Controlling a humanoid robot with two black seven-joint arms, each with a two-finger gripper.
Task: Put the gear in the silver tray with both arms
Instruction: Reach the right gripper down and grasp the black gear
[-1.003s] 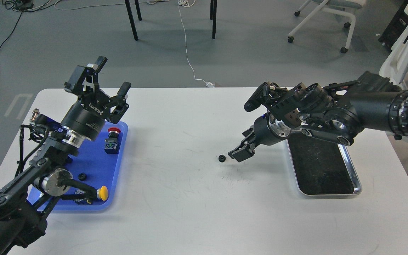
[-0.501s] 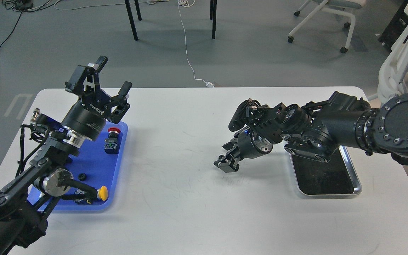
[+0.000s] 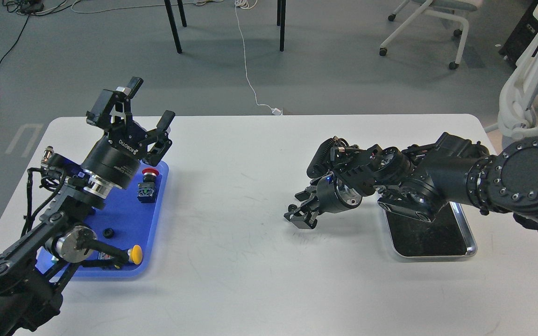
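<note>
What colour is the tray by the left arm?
Blue, seen in the head view.

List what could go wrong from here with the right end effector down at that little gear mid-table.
1. The small black gear lies between the open fingers of the right end effector, close to the near one, mostly visible; an off-centre close could flick it away rather than grip it.
2. The fingers sit very low over the white table; pressing further may scrape it.
3. The right arm overhangs the silver tray, so a careless swing back could bump its rim.
</note>
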